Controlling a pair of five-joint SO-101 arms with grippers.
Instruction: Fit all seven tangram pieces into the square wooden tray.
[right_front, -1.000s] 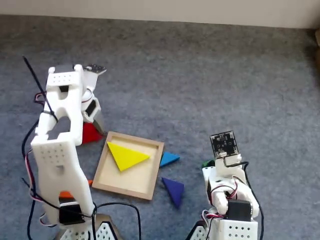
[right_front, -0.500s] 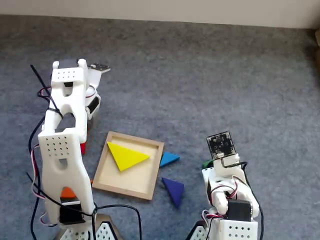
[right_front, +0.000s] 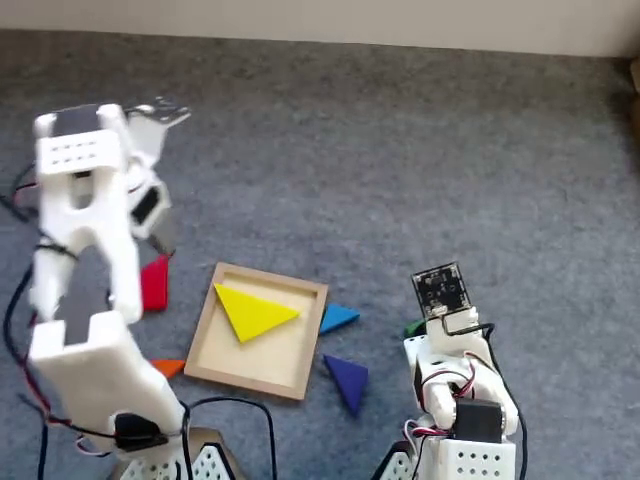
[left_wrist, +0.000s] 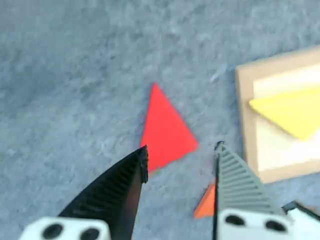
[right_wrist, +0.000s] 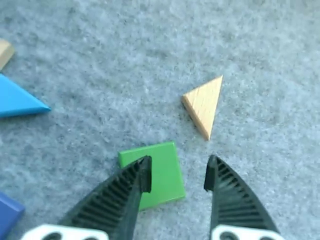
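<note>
The square wooden tray (right_front: 204, 352) lies on the grey carpet with a yellow triangle (right_front: 252, 310) inside it. A red triangle (right_front: 153, 283) lies left of the tray, seen close in the left wrist view (left_wrist: 164, 131). My left gripper (left_wrist: 180, 148) hangs open above the red triangle with nothing between its fingers. An orange piece (right_front: 168, 368) sits by the tray's near left corner. A light blue triangle (right_front: 338, 317) and a dark blue triangle (right_front: 348, 380) lie right of the tray. My right gripper (right_wrist: 176, 174) is open over a green square (right_wrist: 154, 174), next to a plain wooden triangle (right_wrist: 205, 104).
The tray's wooden rim (left_wrist: 246, 120) lies close to the left gripper's grey finger. The light blue triangle (right_wrist: 18, 99) lies to one side of the green square. A pale wall base runs along the far edge of the carpet.
The left arm has swung away from the tray toward the left and lifted, uncovering the red triangle. The right arm has barely moved.
</note>
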